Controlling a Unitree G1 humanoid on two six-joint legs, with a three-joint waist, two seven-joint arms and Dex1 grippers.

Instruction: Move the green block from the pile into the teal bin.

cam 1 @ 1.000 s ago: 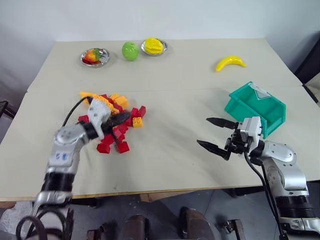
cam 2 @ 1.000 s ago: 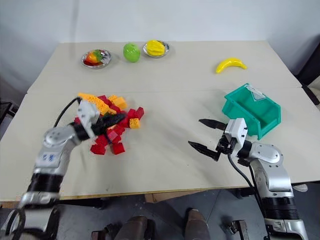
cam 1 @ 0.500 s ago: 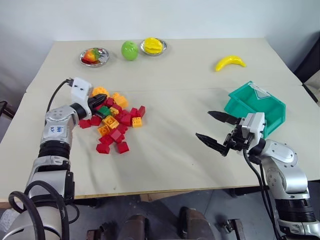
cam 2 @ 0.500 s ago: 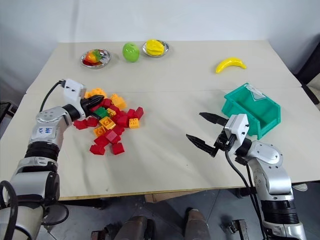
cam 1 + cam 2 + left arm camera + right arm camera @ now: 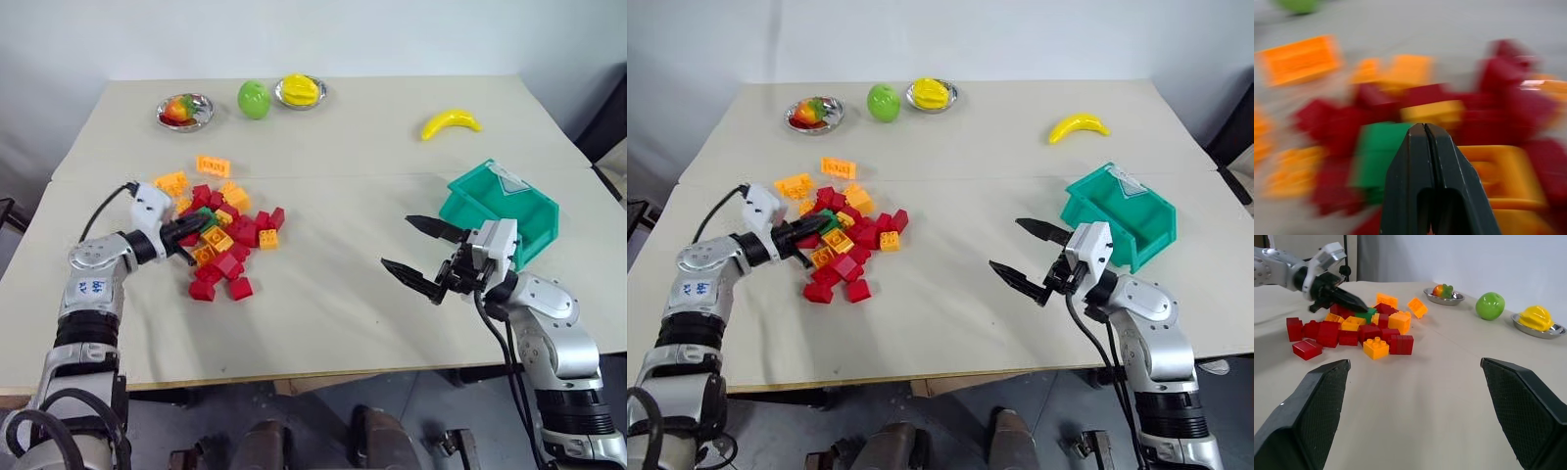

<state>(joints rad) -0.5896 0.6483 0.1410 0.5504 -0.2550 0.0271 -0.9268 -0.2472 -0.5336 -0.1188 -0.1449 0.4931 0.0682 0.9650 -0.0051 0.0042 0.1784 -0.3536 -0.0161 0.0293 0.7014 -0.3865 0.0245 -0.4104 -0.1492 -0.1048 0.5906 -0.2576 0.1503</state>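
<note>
The pile [image 5: 227, 238] of red, orange and yellow bricks lies left of the table's middle. The green block [image 5: 1375, 149] sits near the pile's left edge among red bricks, also seen across the table as the green block [image 5: 1367, 313]. My left gripper [image 5: 202, 224] is shut with nothing between its fingers, its tip right against the green block. My right gripper [image 5: 399, 243] hangs open over bare table, just left of the teal bin [image 5: 502, 210] at the right.
Along the table's back stand a metal bowl of fruit [image 5: 185, 110], a green apple [image 5: 254, 99] and a bowl with a yellow fruit [image 5: 301, 90]. A banana [image 5: 450, 123] lies at the back right. Two orange bricks [image 5: 213, 164] lie loose behind the pile.
My left gripper swept left out of the pile's middle and now points at its left edge. Orange bricks got pushed out to the back, and the green block came into sight.
</note>
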